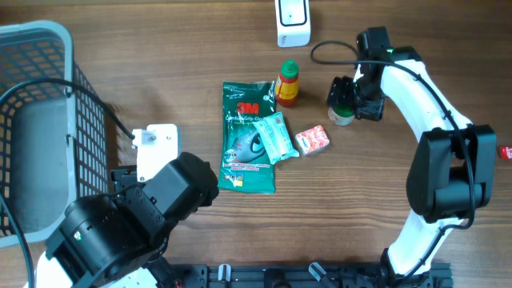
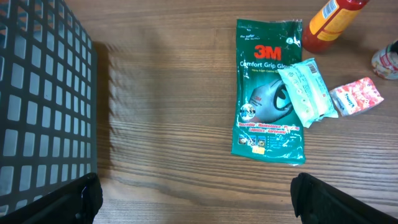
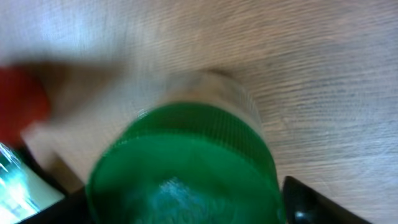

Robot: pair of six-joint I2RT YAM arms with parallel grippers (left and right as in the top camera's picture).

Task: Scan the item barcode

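A small jar with a green lid stands on the wooden table right of centre. My right gripper reaches around it from above, and in the right wrist view the blurred green lid fills the space between the jaws. One dark fingertip sits just beside the lid's right edge, so the right gripper looks open around the jar. A white barcode scanner stands at the table's far edge. My left gripper hangs wide open over bare wood, holding nothing.
A green 3M glove pack lies mid-table with a teal sachet on it. A red-and-white packet and a red-and-yellow sauce bottle are beside them. A grey wire basket fills the left side.
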